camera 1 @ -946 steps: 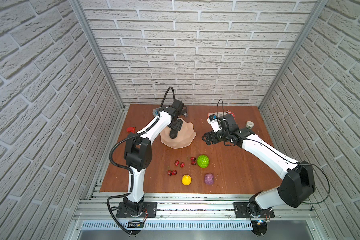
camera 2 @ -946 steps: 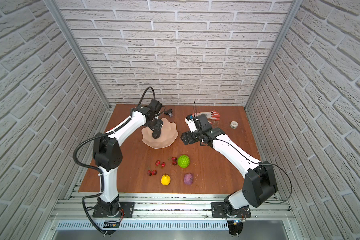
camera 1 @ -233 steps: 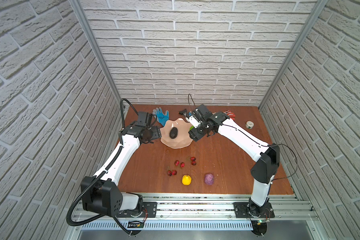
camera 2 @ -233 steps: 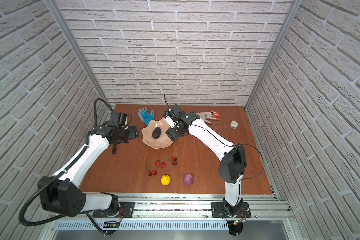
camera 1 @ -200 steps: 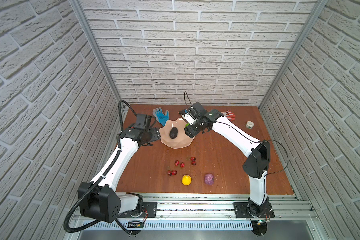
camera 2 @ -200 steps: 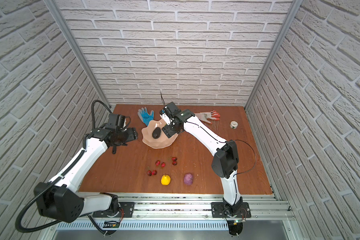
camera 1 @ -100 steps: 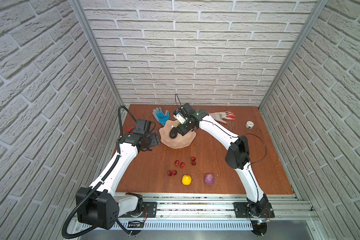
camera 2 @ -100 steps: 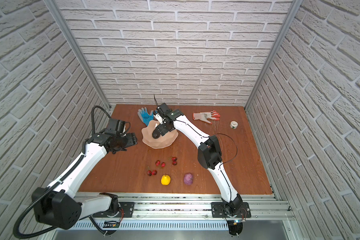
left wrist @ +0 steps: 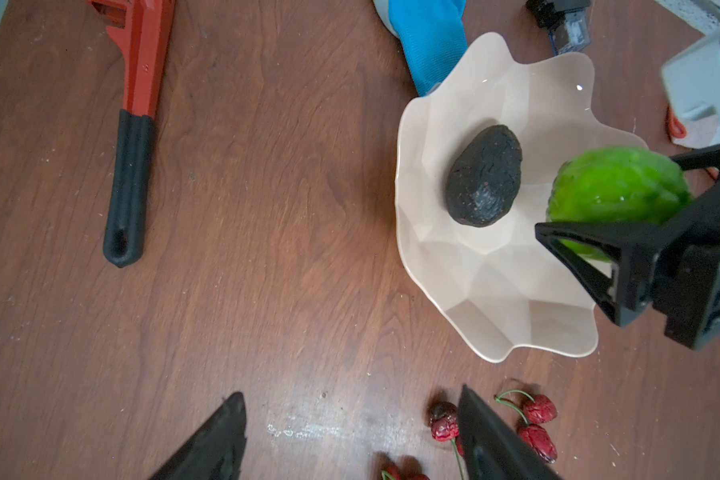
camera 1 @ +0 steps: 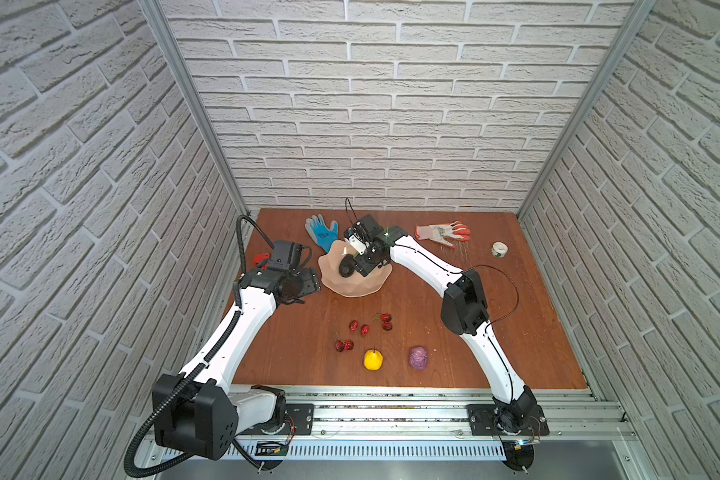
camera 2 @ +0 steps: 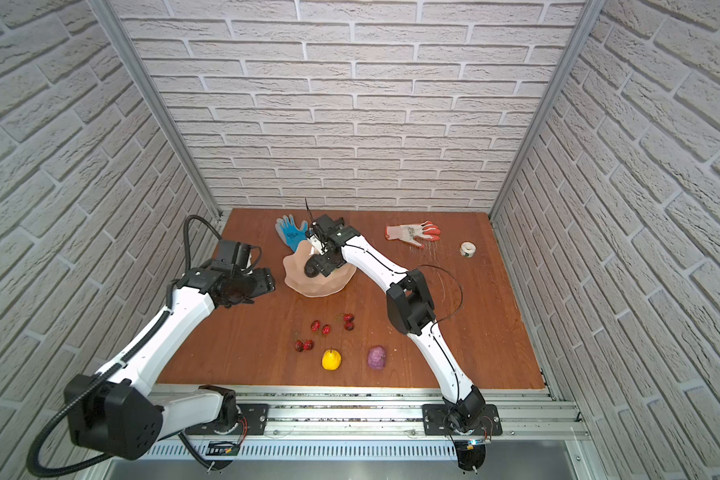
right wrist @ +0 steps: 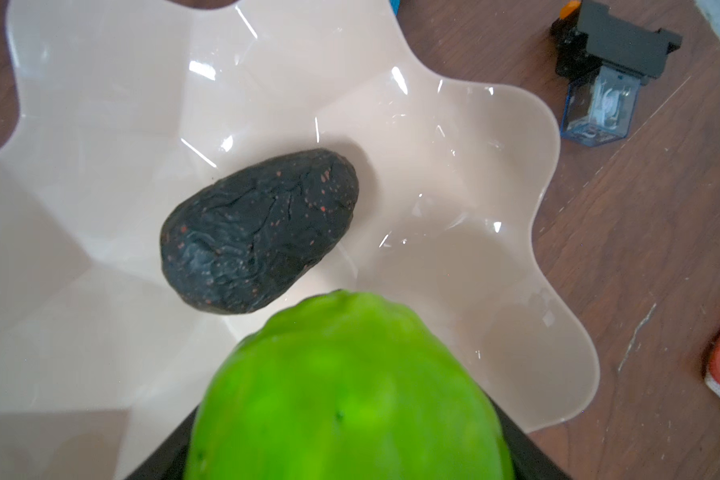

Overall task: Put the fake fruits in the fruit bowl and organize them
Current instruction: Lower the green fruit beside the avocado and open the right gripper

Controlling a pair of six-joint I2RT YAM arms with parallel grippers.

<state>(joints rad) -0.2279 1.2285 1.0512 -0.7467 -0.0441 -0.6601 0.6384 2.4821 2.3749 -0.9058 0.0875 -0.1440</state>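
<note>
The green ball (right wrist: 346,395), judged light, rigid and slick, is shown pinched across its middle by the right hand (left wrist: 612,197) above the bowl (left wrist: 474,291), beside the avocado (left wrist: 485,180) lying in it; the left hand (left wrist: 348,411) is held spread, empty, over the bench (left wrist: 267,208).

No legible text in any view.
- Blue glove (camera 1: 321,233): dark print on palm, too small to read.
- White-and-orange glove (camera 1: 441,232): faint markings, unreadable.
- Tape roll (camera 1: 499,249): greenish marks on side, unreadable.
- Black-and-yellow sticker (camera 1: 271,449) on front rail (camera 1: 391,451): characters not resolvable.
</note>
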